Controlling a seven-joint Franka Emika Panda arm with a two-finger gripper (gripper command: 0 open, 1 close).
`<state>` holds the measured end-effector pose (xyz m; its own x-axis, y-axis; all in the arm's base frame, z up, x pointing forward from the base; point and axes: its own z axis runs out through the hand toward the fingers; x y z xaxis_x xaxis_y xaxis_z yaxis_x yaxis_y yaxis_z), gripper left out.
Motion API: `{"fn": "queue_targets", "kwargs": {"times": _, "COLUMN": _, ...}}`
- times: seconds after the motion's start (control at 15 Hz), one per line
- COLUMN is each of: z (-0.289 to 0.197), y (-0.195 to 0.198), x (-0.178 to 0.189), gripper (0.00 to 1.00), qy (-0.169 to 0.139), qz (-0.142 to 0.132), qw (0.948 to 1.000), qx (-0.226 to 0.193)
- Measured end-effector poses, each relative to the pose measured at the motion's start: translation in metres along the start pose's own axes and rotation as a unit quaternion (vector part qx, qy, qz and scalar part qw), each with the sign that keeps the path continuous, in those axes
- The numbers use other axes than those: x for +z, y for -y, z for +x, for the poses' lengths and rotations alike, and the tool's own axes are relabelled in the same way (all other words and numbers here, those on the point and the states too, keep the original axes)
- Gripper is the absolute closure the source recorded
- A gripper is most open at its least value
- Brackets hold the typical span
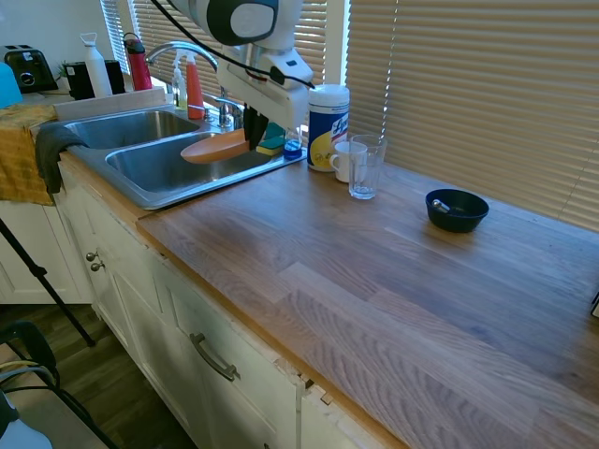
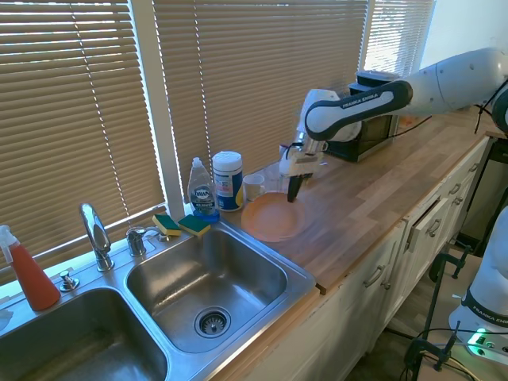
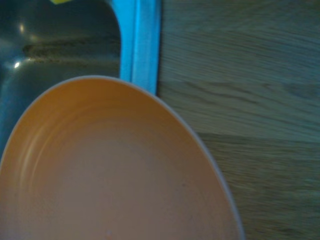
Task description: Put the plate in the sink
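the gripper (image 1: 253, 142) pinches the far rim of a round, matte peach-orange plate (image 1: 213, 147), holding it in the air at the near edge of the stainless steel double-basin sink (image 1: 164, 192). the plate looks stiff, light and smooth, so an edge hold seems apt but could slip

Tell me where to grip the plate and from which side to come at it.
Grip the plate by its low raised rim, coming down from above with one finger inside and one outside. It is shallow and too wide to span, so only the thin edge fits between the jaws. The gripper already holds it that way at the rim farthest from the sink.
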<state>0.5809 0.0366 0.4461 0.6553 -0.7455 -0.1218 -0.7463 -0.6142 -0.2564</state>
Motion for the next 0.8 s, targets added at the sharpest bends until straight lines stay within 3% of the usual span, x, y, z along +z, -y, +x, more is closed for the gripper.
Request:
{"fn": "queue_targets", "kwargs": {"times": 0.4, "z": -0.075, "y": 0.120, "x": 0.079, "gripper": 1.00, "qy": -0.052, "qz": -0.067, "qw": 0.9960, "qx": -0.030}}
{"fn": "queue_targets", "kwargs": {"times": 0.8, "z": -0.098, "y": 0.184, "x": 0.183, "gripper": 1.00, "qy": -0.075, "qz": -0.124, "qw": 0.9889, "qx": -0.033}}
